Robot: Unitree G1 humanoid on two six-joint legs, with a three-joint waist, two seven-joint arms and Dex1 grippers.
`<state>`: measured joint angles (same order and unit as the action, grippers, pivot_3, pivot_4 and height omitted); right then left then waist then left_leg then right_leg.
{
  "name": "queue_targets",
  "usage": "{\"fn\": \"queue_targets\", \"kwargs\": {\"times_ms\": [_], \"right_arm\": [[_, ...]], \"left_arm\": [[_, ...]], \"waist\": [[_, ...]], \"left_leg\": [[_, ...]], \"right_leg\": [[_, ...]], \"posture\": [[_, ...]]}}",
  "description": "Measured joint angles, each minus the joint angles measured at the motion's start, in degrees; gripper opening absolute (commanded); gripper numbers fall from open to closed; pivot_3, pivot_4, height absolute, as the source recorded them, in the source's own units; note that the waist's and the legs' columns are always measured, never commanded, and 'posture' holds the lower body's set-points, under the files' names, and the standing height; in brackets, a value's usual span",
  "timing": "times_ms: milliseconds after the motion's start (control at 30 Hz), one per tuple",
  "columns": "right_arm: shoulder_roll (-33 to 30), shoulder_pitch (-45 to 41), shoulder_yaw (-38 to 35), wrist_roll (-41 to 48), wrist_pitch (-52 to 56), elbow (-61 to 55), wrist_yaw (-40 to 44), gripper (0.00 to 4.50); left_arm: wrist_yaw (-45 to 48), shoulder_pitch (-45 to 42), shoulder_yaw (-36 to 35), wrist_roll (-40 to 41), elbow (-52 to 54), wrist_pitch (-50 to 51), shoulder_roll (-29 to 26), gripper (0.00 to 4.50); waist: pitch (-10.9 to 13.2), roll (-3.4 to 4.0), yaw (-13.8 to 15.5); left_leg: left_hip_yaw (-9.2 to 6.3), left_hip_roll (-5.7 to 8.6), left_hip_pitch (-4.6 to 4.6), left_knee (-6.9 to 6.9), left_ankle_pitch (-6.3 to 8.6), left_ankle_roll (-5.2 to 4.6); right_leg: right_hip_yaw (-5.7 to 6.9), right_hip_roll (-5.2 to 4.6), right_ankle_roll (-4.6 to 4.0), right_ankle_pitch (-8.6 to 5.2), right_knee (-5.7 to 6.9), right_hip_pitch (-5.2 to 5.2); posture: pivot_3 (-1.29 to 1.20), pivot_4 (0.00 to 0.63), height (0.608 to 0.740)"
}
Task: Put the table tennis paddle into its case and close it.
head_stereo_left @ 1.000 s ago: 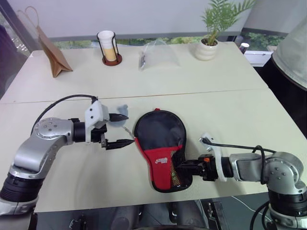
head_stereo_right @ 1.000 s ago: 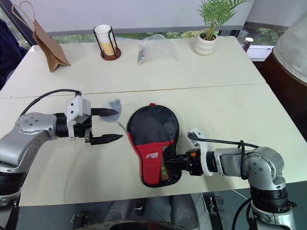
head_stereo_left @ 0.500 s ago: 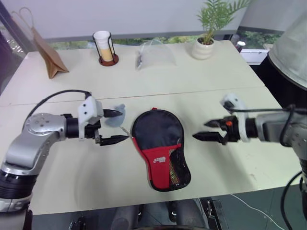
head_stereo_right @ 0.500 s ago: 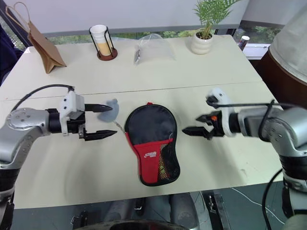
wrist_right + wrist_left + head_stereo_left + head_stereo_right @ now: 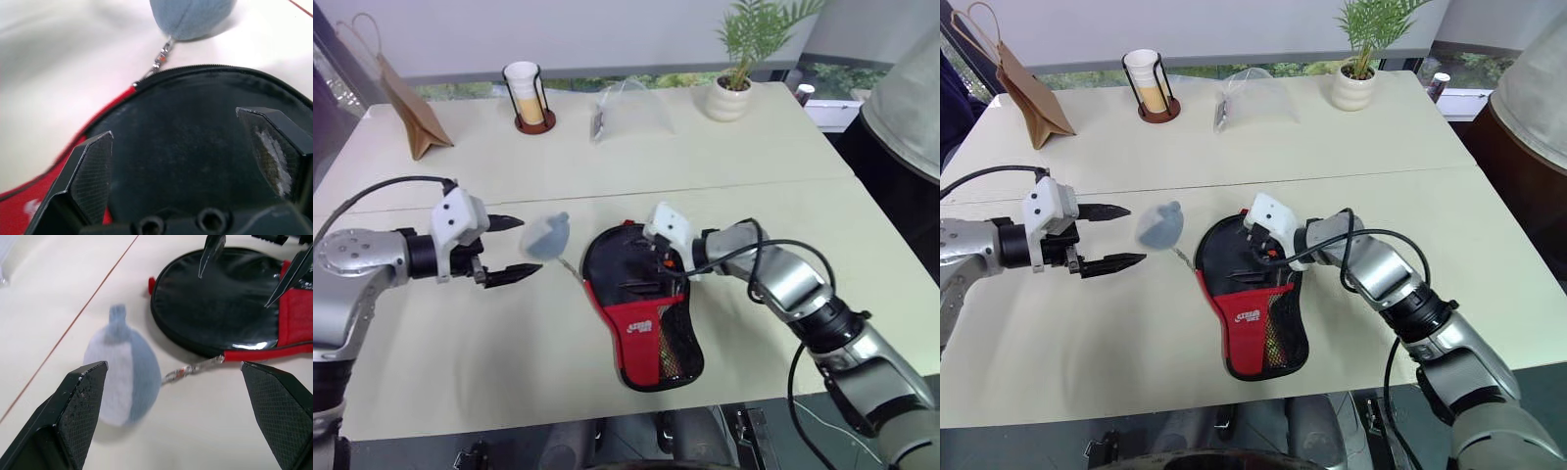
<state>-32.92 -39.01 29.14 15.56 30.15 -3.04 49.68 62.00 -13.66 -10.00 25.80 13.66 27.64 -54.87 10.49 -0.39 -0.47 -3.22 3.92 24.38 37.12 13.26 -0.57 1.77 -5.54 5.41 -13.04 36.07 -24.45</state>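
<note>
A pale cream table (image 5: 754, 147) with a smooth matte top and a thin seam across its middle carries everything here. Near its far left corner a brown paper bag (image 5: 411, 108) with cord handles leans upright. To the right of it, along the far edge, a white paper cup (image 5: 527, 90) stands in a dark wire holder, then a crinkled clear plastic bag (image 5: 631, 106), then a white round ceramic pot with a green leafy plant (image 5: 734, 88) near the far right corner.

Toward the near edge, on the left, the left gripper (image 5: 509, 250) hovers above the tabletop with its two black, textured, pointed fingers spread wide, holding nothing and touching nothing. Just beside its fingertips lies a small soft pale-blue fabric pouch, teardrop-shaped (image 5: 122, 377), joined by a short metal zip chain (image 5: 193, 368) to the case.

The black paddle-shaped zip fabric case (image 5: 641, 304) lies flat near the middle of the near edge, its round glossy black head pointing to the far side, a red panel with a small logo and a mesh pocket toward the near edge. The table tennis paddle itself cannot be made out.

The right gripper (image 5: 651, 264) reaches in from the right over the case's round head, fingers wide apart and gripping nothing; I cannot tell whether the tips touch the fabric.
</note>
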Motion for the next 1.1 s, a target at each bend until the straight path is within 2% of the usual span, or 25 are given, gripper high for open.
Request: {"fn": "queue_targets", "kwargs": {"times_ms": [200, 400, 700, 900, 1000, 1100], "right_arm": [[2.58, 1.42, -0.26, -3.19, -1.91, 5.6, 2.88, 4.42], [4.45, 1.4, -1.33, -5.16, -2.12, 7.22, 4.62, 4.42], [5.21, 2.02, -2.16, -6.99, -1.66, 6.62, 5.29, 4.42], [5.36, 2.41, -2.62, -7.69, -0.92, 5.93, 5.42, 4.42], [5.43, 2.78, -2.68, -7.99, -0.56, 5.42, 5.32, 4.5], [5.55, 3.07, -2.77, -8.0, -0.09, 5.04, 5.08, 4.5]], "left_arm": [[-0.2, -0.1, -1.07, -2.11, -2.39, -2.78, -1.85, 4.5], [-0.28, -3.25, 0.47, -4.9, -8.49, -6.44, -0.98, 4.5], [0.39, -10.49, 10.37, -11.02, -22.55, -13.05, 7.8, 4.5], [0.21, -16.37, 12.24, -14.07, -31.98, -17.48, 12.44, 4.5], [0.39, -18.1, 13.61, -15.18, -35.74, -19.42, 14.76, 3.62], [1.16, -19.47, 13.82, -15.6, -38.64, -20.83, 16.2, 2.11]], "waist": [[-0.03, 0.01, -0.19], [-0.04, 0.01, -0.2], [-0.08, 0.0, -0.11], [-0.09, -0.01, -0.08], [-0.1, -0.02, -0.06], [-0.1, -0.02, -0.13]], "left_leg": [[-0.04, 0.0, -0.09, -0.05, -0.02, 0.04], [-0.04, 0.01, -0.3, -0.09, -0.02, 0.04], [-0.03, 0.04, -0.47, -0.1, -0.02, 0.04], [-0.03, 0.09, -0.47, -0.09, -0.02, 0.03], [-0.04, 0.11, -0.47, -0.08, -0.02, 0.03], [-0.04, 0.11, -0.47, -0.08, -0.02, 0.03]], "right_leg": [[0.0, 0.01, 0.0, 0.0, 0.05, 0.02], [0.02, 0.05, 0.0, 0.0, 0.06, 0.09], [0.03, 0.05, 0.01, 0.01, 0.14, 0.23], [0.03, 0.03, 0.02, 0.01, 0.15, 0.35], [0.03, 0.02, 0.03, 0.01, 0.15, 0.36], [0.03, 0.02, 0.03, 0.01, 0.15, 0.37]], "posture": [[0.0, 0.15, 0.734], [0.0, 0.15, 0.734], [0.0, 0.15, 0.734], [0.0, 0.15, 0.734], [0.0, 0.15, 0.734], [0.0, 0.15, 0.734]]}}
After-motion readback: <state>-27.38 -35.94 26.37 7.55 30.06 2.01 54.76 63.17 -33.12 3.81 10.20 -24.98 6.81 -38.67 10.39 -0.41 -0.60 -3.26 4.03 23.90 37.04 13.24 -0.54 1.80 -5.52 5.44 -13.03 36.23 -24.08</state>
